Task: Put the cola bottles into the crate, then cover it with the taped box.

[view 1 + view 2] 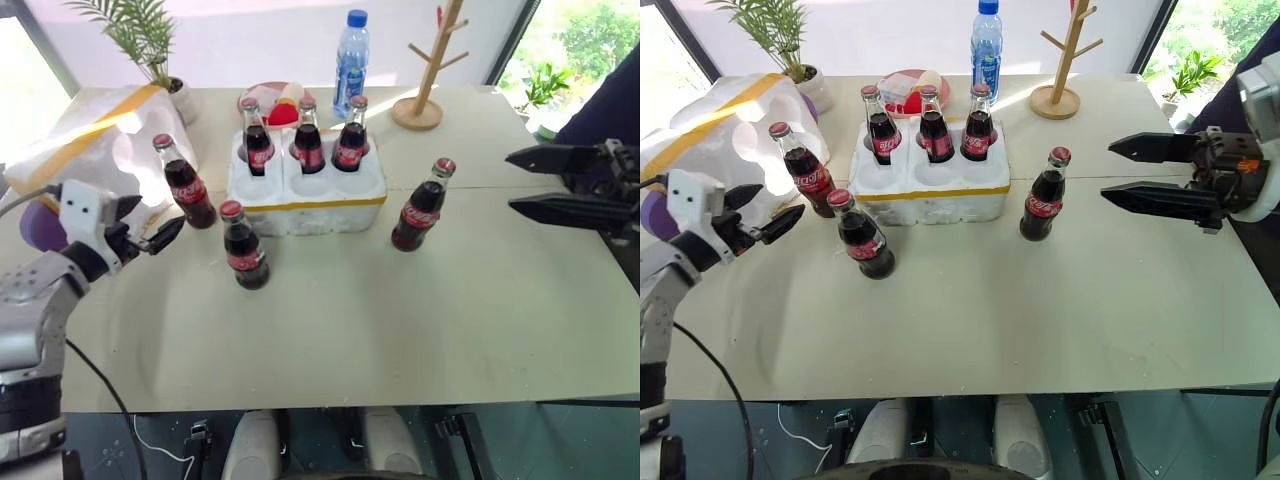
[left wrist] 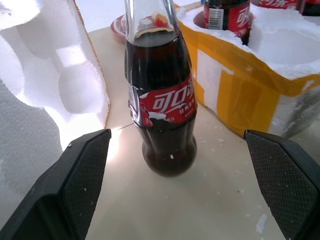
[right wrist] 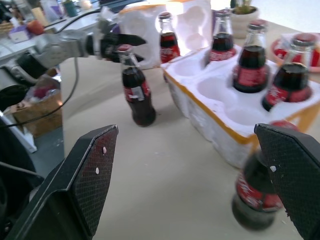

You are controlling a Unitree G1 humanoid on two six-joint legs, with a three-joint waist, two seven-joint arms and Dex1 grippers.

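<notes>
While the table (image 1: 420, 330) carries everything, the entries run from biggest to smallest.

Taped box: the taped box (image 1: 75, 140) lies tipped at the table's far left corner, hollow side facing the crate, yellow bands across it.

Crate: the crate (image 1: 305, 185) sits mid-table toward the far side, one yellow band round its wall; its three far wells hold bottles, its three near wells are bare.

Right gripper: the right gripper (image 1: 1120, 170) hangs at the right edge, pointing toward the crate, fingers spread wide, holding nothing.

Left gripper: the left gripper (image 1: 160, 228) hovers in front of the taped box, fingers apart, nothing between them but air; a standing bottle is straight ahead of it.

Cola bottles: three cola bottles (image 1: 307, 140) stand in the crate; one (image 1: 186, 183) stands between box and crate, one (image 1: 243, 247) just before the crate's near left corner, one (image 1: 422, 207) right of the crate.
</notes>
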